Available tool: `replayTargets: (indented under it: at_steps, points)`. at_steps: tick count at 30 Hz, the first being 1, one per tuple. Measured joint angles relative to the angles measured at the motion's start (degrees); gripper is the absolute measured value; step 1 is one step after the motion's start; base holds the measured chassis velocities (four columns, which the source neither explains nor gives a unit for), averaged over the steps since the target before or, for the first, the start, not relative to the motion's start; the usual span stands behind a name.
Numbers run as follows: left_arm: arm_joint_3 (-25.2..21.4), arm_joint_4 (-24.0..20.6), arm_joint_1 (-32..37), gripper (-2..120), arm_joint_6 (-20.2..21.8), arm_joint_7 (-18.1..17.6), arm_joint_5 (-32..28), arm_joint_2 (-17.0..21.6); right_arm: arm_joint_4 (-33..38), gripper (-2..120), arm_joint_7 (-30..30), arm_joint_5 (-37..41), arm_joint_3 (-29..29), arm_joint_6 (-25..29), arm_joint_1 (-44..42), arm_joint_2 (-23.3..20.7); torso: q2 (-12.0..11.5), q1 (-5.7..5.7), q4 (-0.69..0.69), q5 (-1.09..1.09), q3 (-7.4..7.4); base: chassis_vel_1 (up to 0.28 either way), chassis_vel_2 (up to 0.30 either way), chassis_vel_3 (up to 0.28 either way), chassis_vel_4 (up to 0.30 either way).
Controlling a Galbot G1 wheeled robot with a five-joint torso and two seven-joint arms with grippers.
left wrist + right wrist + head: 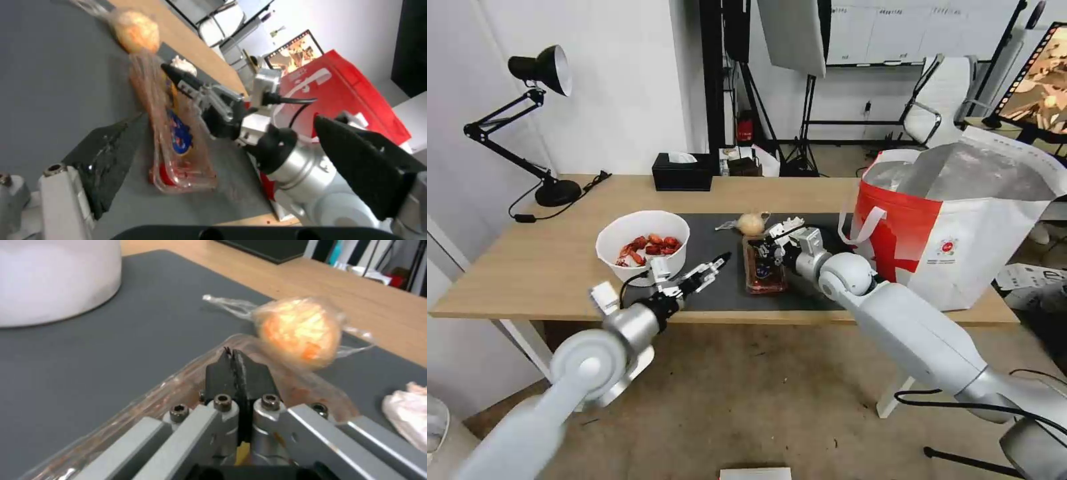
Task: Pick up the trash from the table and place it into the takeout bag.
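Trash tray [766,270] sits mid-counter on the mat, right gripper [233,355] looks pinched shut on its thin far rim. Flimsy plastic could slip or dump scraps. Left gripper [715,265] hovers open near the bowl [643,241].

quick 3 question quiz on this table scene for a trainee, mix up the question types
1. True or false: the right claw is pinched shut over the clear tray.
2. Which item lies just past the tray's far end? A) white bowl B) knotted bag with a tan lump C) black tissue box
3. Fill in: the left claw is ____, hovering between the bowl and the tray.

Key
1. True: its fingers are closed together at the tray's rim.
2. B
3. open
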Motion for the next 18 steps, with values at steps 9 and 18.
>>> replayTargets:
  at_steps: [9,18]
  points:
    - [4.50,4.66,-5.13,100,0.13,-0.27,0.27,-3.72,0.74,0,0.48,0.18,1.36,-0.97,-1.42,-1.20,0.00,0.00,0.00,0.02,0.00,0.000,0.000,0.000,0.000]
    - [7.01,6.73,-7.92,100,0.19,-0.42,0.47,-5.17,1.08,0,1.04,2.32,2.27,-3.71,-2.22,-1.56,0.00,0.00,0.00,0.01,-0.01,0.000,0.000,0.000,0.000]
